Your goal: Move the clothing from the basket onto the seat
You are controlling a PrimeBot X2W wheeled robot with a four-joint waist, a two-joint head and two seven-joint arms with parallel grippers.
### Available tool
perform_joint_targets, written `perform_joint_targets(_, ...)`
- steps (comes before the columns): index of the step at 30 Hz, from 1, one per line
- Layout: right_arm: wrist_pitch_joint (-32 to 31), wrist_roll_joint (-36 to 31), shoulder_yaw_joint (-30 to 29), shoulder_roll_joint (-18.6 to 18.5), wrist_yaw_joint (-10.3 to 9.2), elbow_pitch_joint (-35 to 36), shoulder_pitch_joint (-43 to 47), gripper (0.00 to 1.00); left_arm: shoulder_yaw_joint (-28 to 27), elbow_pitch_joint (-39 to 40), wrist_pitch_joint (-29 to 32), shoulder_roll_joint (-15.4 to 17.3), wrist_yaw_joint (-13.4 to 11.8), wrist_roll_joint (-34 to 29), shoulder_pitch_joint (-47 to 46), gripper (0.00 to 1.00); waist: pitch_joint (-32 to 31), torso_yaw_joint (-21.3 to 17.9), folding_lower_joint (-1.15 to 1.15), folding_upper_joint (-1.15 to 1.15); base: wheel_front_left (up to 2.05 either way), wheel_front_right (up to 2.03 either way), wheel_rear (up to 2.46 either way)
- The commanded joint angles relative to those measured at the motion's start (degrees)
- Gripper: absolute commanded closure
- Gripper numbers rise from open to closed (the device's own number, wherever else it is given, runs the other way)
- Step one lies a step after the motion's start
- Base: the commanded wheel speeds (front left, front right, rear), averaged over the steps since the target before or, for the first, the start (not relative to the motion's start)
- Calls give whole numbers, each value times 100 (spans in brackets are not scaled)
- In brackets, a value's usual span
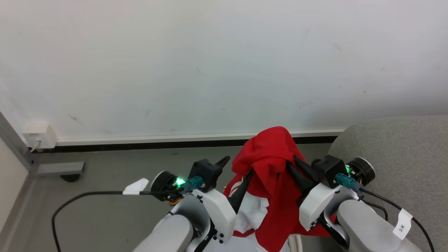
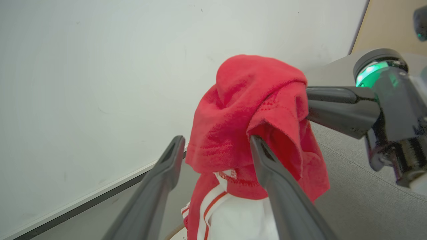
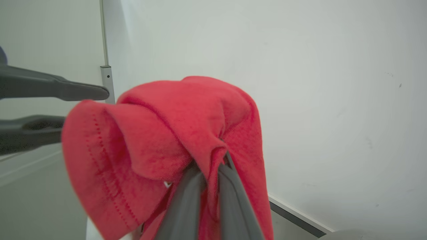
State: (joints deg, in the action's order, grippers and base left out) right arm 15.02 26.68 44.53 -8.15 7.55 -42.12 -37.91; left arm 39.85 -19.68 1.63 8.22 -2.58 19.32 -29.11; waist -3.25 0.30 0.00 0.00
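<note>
The clothing, red with white striped panels low down, hangs bunched in the air between my two arms. My right gripper is shut on a fold near its top; in the right wrist view the two fingers pinch the red fabric tightly. My left gripper stands open beside the clothing's left edge, and its right finger lies against the hanging cloth without clamping it. The seat, a grey sofa, is at the right, close behind my right wrist. The basket is partly visible below the clothing, between my arms.
A white wall with a baseboard faces me. A socket box sits low on the left, above a grey metal foot. A black cable loops over the grey floor at the left.
</note>
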Motion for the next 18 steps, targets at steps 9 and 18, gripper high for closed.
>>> perform_joint_targets(9,23,-161,-241,-17,-12,24,36,100,28,18,-55,102,-73,36,113,0,-4,4,0,0,0,0,0)
perform_joint_targets(18,23,-259,-395,-58,-12,72,5,100,50,-10,-71,122,-94,85,89,0,44,-89,0,0,0,0,0)
